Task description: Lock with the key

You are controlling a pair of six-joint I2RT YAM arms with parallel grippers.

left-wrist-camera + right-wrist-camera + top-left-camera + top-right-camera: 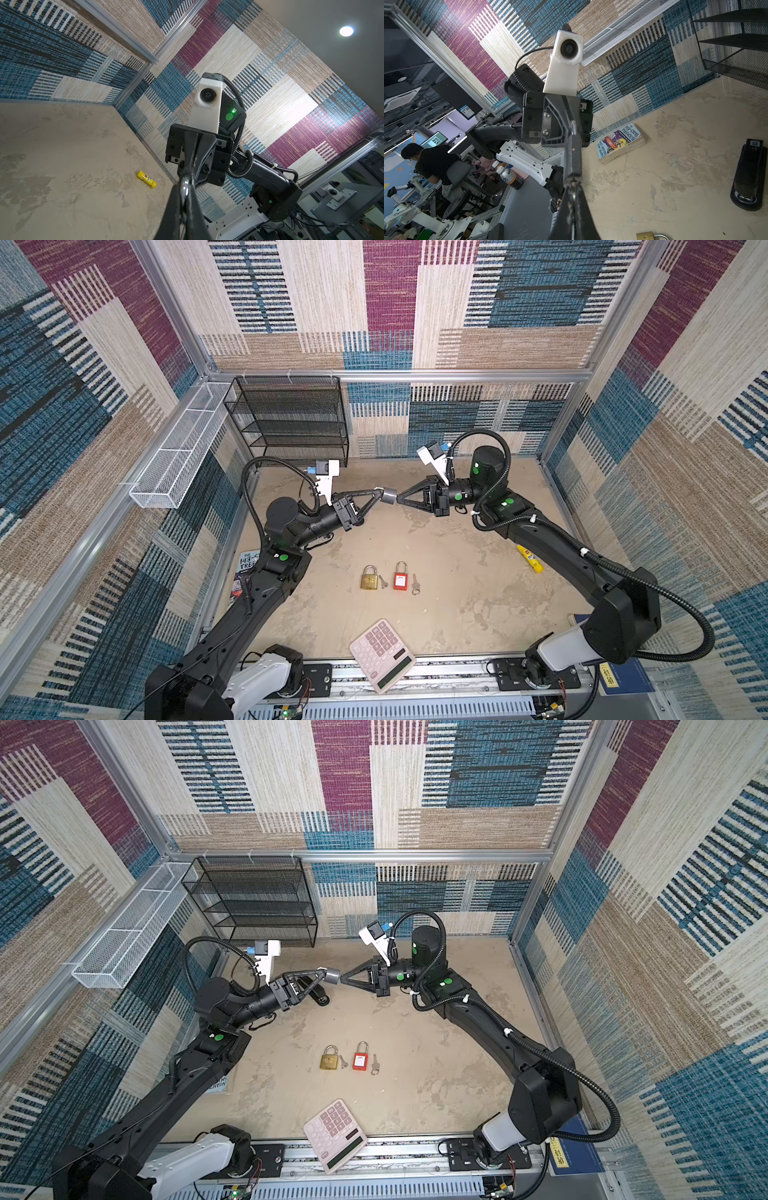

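Observation:
A grey padlock point(389, 496) point(331, 976) hangs in the air at mid-table, between my two grippers. My left gripper point(379, 492) point(321, 971) is shut on its silver shackle point(185, 185), seen close up in the left wrist view between the left gripper's fingertips point(182, 199). From the other side my right gripper point(400, 498) point(342, 979) point(572, 187) is shut at the bottom of the lock body point(572, 153). A thin sliver of metal, the key point(572, 190), shows between its fingers. The keyhole is hidden.
On the table lie a brass padlock point(368, 577), a small key point(383, 581), a red padlock point(400, 577) and another key point(415, 585). A pink calculator point(382, 653) sits at the front edge. There are a yellow tube point(530, 558), book point(620, 143), stapler point(749, 176) and black mesh shelf point(291, 418).

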